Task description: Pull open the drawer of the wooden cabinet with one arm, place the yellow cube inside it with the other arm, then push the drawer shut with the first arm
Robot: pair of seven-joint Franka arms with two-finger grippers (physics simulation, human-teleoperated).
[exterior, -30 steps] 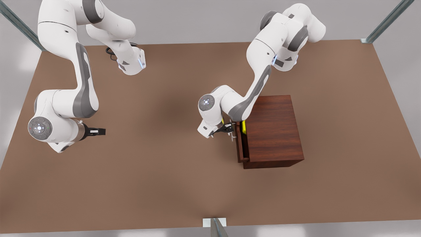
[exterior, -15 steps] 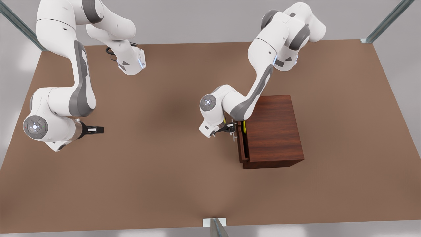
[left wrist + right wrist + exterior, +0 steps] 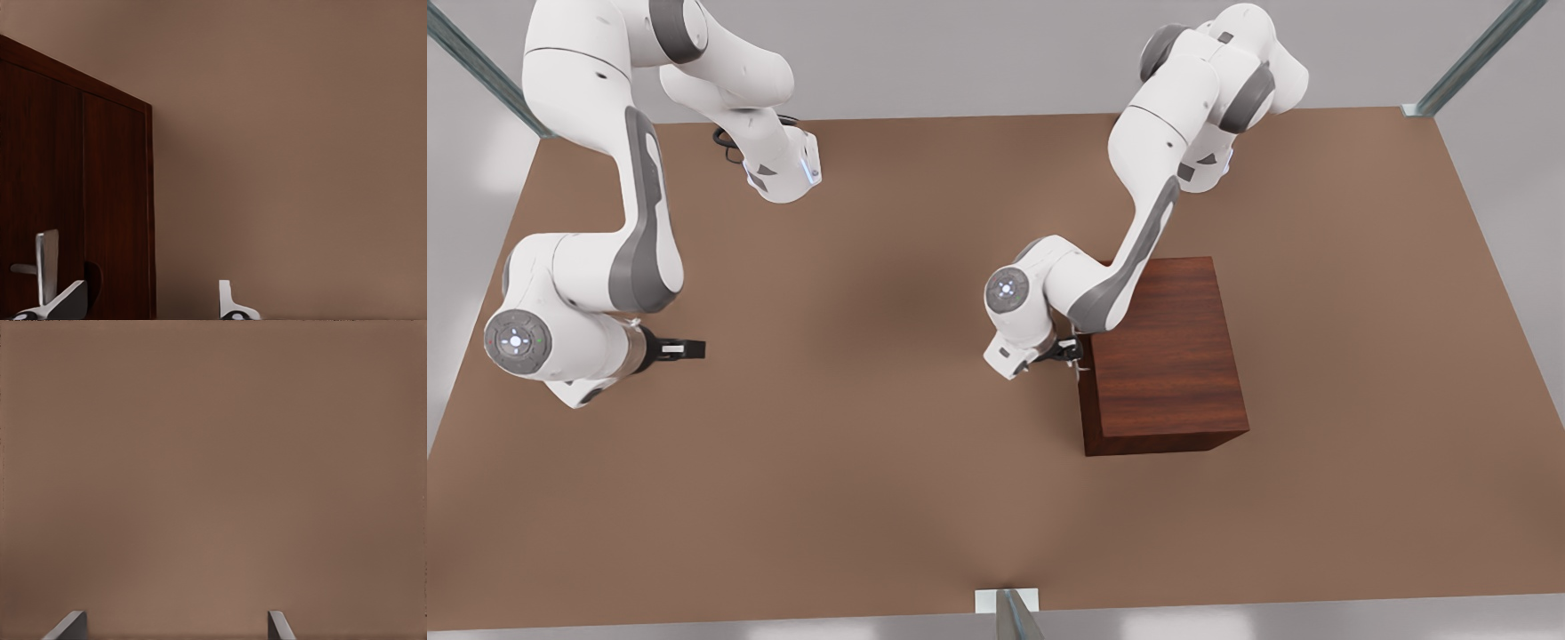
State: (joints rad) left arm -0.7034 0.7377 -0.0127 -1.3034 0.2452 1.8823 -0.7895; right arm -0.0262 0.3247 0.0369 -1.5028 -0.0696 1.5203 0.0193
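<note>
**A:** So where does the drawer [image 3: 1082,378] stand?

**B:** Flush with the wooden cabinet [image 3: 1160,351], by the look of the front view. The left gripper [image 3: 1069,350] is at the cabinet's front on the front view's left. In its wrist view its fingers [image 3: 67,301] are spread apart with the silver handle [image 3: 45,273] just beside one of them, gripping nothing.

**A:** And the yellow cube?

**B:** I can't see it; I judge it is inside the closed drawer.

**A:** The other arm?

**B:** The right gripper [image 3: 685,350] waits well away over the bare surface [image 3: 871,462], fingers wide apart and empty.

**A:** How would the drawer handle?

**B:** Rigid wood, probably sliding straight. The thin bar looks slippery, so push on the flat front; pinch the bar's middle only for pulling.
</note>
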